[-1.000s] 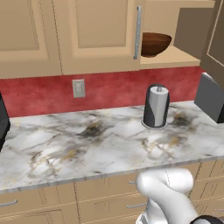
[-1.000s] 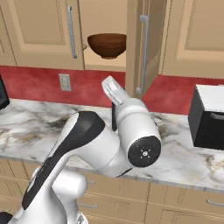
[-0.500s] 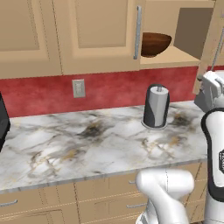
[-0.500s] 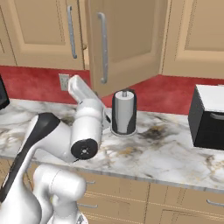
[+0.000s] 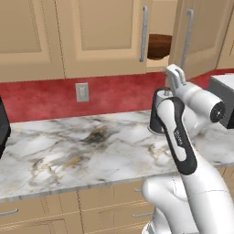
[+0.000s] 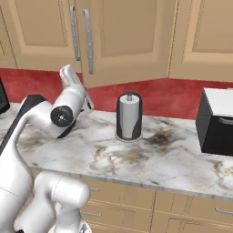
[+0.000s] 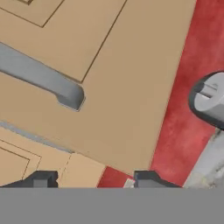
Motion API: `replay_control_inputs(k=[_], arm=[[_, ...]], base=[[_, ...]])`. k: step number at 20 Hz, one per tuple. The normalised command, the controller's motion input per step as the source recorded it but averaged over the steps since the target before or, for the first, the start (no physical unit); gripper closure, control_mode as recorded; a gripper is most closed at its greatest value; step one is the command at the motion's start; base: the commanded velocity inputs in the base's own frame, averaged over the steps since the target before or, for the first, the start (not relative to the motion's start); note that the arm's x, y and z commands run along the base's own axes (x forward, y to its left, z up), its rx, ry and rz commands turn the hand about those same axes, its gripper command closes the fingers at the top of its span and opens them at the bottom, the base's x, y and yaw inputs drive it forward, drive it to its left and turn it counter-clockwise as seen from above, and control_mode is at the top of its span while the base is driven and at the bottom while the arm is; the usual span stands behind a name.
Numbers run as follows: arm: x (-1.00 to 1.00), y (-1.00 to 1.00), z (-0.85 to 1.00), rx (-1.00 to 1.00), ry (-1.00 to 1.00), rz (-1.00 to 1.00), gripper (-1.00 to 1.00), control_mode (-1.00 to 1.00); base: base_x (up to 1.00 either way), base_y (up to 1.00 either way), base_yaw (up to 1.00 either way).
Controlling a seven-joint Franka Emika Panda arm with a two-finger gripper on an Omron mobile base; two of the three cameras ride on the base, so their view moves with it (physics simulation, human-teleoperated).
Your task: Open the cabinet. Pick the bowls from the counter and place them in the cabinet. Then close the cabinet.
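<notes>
Trouble looms — gripper (image 7: pixel 92 180), jaws apart and empty, could clip the right door (image 5: pixel 201 34) of the cabinet (image 5: pixel 103 36) and swing it wide again.

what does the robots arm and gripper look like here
The arm is glossy white with rounded, tubular links, a long black inset panel bearing small lettering along one link, and dark round caps with small white markings at the joints. The gripper ends in two small dark grey, blocky fingertips.
</notes>
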Motion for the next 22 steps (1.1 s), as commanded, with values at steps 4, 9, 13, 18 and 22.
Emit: replay_control_inputs(k=[4,9,13,18,22], arm=[[1.00,0.15,0.04,0.07,0.58,0.08,-1.00,-1.00],[1.00,0.02,0.13,0.12,0.63,0.13,-1.00,-1.00],[1.00,0.01,-0.14,0.04,0.35,0.21,-1.00,-1.00],[1.00,0.12,-0.75,0.05,0.12,0.18,-1.00,-1.00],[1.00,0.09,-1.00,0.21,-0.27,0.19,-1.00,-1.00]], base=[[0.00,0.00,0.00],[0.00,0.00,0.00],[0.00,0.00,0.00],[0.00,0.00,0.00],[0.00,0.00,0.00]])
